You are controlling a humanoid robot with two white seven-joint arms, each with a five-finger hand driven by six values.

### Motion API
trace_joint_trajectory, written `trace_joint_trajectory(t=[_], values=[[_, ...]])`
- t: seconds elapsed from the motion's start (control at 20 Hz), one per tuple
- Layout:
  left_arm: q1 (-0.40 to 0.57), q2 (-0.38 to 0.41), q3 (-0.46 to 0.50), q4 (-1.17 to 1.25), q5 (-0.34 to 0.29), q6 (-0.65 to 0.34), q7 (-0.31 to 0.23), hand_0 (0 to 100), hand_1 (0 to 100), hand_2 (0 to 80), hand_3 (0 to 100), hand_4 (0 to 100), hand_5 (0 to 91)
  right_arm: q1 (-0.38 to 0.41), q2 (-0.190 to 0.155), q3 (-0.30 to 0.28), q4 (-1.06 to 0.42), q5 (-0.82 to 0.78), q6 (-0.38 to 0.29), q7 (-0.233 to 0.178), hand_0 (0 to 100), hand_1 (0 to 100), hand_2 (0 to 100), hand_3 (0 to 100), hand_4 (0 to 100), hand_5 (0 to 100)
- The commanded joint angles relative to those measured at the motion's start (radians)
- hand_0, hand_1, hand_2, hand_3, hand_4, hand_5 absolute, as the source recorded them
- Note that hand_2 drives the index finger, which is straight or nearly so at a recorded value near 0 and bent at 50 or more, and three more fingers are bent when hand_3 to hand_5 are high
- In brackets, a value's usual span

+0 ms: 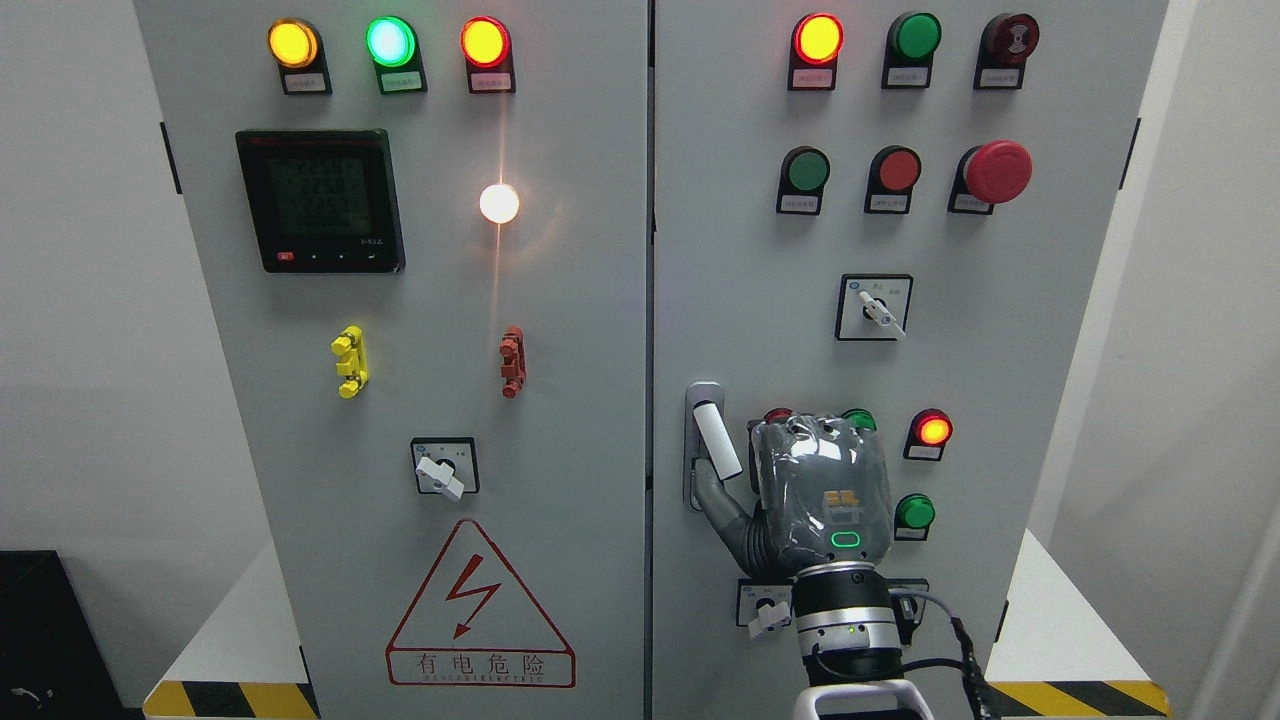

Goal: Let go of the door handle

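Grey fingers (728,505) of the robot's right hand (815,490), its arm rising from the bottom edge, reach left to the white bar-shaped door handle (716,440); whether they grip it, I cannot tell. That handle stands nearly upright, its top leaning slightly left, on the grey cabinet's right door (1000,330) beside the centre seam.

Matt grey painted metal cabinet door (1000,330)

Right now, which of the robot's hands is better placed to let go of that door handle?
The right hand: its thumb already touches the white bar-shaped door handle on the right cabinet door. No left hand shows.
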Motion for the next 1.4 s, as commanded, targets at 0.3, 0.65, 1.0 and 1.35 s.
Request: trace_joint_trajectory(t=[0.3, 0.65, 1.0, 1.35], values=[[0.017, -0.001, 0.0, 0.0, 0.0, -0.001, 0.0, 12, 56, 0.0, 0, 0, 0.0, 0.0, -0.002, -0.003, -0.004, 0.009, 0.001, 0.005, 47, 47, 90, 100, 99, 99], [0.017, 0.0, 0.0, 0.0, -0.001, -0.001, 0.0, 12, 56, 0.0, 0, 0, 0.0, 0.0, -0.002, -0.005, -0.004, 0.009, 0.001, 0.005, 48, 47, 90, 100, 99, 99], [0.017, 0.0, 0.0, 0.0, 0.0, -0.001, 0.0, 12, 56, 0.0, 0, 0, 0.0, 0.001, -0.002, -0.009, -0.015, 0.009, 0.001, 0.005, 49, 46, 91, 100, 99, 99], [0.017, 0.0, 0.0, 0.0, -0.001, -0.001, 0.0, 12, 56, 0.0, 0, 0, 0.0, 0.001, -0.004, -0.011, -0.016, 0.009, 0.001, 0.005, 49, 46, 91, 100, 99, 99]])
